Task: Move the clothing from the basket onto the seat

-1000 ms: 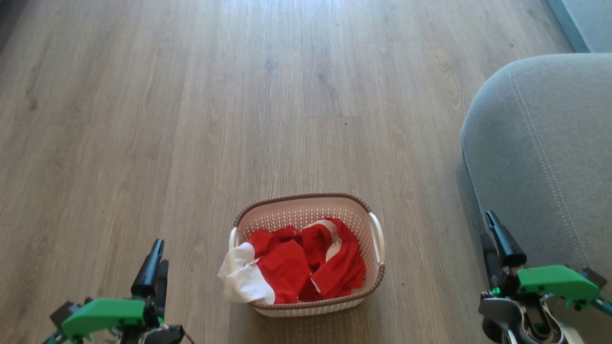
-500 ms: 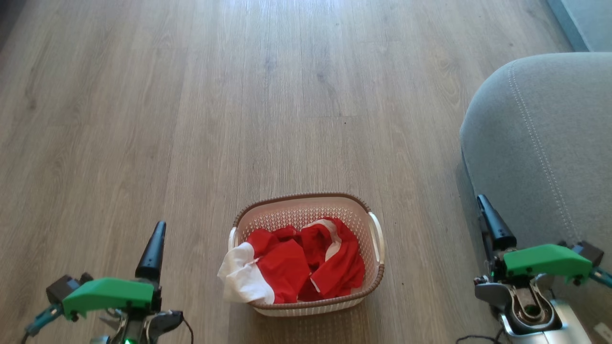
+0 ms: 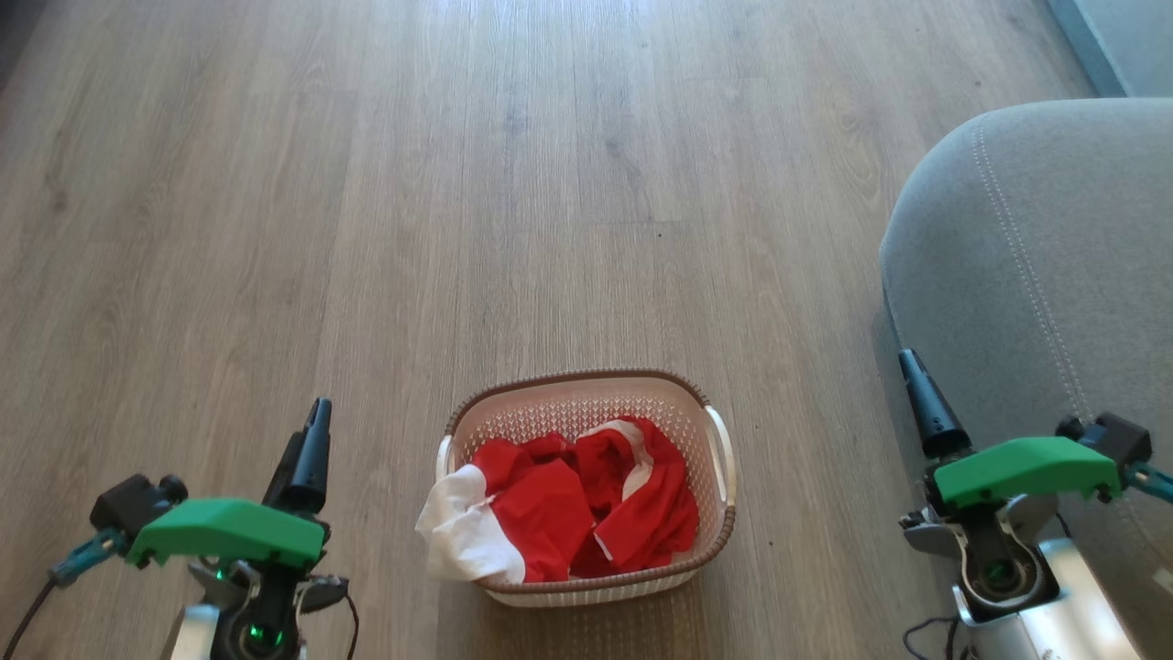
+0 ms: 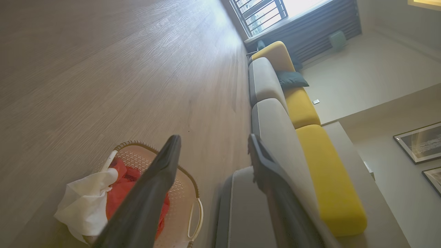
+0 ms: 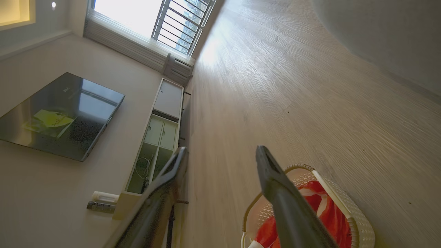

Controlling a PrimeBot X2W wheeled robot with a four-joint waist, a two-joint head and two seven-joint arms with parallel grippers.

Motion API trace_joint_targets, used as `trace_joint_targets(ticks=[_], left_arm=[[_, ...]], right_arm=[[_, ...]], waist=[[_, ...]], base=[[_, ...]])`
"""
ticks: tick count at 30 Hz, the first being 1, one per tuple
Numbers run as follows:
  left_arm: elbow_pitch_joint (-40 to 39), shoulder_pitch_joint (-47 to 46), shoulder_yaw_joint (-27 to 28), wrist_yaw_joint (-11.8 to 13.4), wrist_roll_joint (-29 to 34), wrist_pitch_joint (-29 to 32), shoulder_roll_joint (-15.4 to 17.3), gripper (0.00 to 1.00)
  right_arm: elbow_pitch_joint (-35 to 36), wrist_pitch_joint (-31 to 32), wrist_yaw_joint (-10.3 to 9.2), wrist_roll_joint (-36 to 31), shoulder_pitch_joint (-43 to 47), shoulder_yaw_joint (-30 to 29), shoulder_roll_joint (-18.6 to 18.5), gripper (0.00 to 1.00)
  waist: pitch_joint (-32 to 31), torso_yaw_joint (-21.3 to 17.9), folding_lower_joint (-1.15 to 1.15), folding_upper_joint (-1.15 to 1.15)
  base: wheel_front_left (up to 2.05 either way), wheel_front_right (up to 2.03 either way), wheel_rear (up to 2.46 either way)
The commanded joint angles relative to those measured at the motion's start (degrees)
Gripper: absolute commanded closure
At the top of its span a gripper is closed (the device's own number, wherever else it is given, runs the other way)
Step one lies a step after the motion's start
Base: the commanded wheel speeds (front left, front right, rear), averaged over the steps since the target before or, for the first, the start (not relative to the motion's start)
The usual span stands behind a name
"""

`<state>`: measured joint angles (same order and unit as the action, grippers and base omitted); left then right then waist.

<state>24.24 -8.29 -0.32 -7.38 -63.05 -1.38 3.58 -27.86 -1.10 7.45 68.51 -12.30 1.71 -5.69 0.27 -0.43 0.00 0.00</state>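
Bright daylight from window (image 5: pixel 151 20), blown out white. Glare patch on floor (image 3: pixel 550 37) at head view's top. Soft shadow along seat (image 3: pixel 1035 275) base. Wrist views bent at edges; left gripper's fingers (image 4: pixel 144 199) soft-focus.

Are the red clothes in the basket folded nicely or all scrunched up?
Scrunched up. The clothing lies in a rumpled heap inside the basket, and a white part droops over its rim.
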Motion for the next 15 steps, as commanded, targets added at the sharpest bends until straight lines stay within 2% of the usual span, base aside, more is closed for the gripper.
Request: trace_joint_targets(ticks=[1, 15], left_arm=[[-1.6, -3.8, 0.3, 0.0, 1.8, -0.6, 1.2, 0.00], [-0.1, -6.4, -1.8, 1.2, 16.0, -2.9, 2.2, 0.00]], right_arm=[[1.5, -0.7, 0.02, -1.5, -4.0, 0.9, -1.0, 0.00], [-1.2, -3.1, 0.02, -14.0, -7.4, 4.5, -2.3, 0.00]], waist=[[0.0, 0.0, 0.00, 0.00], [-0.2, -0.1, 0.00, 0.00]], base=[[0.00, 0.00, 0.00], [0.00, 0.00, 0.00]])
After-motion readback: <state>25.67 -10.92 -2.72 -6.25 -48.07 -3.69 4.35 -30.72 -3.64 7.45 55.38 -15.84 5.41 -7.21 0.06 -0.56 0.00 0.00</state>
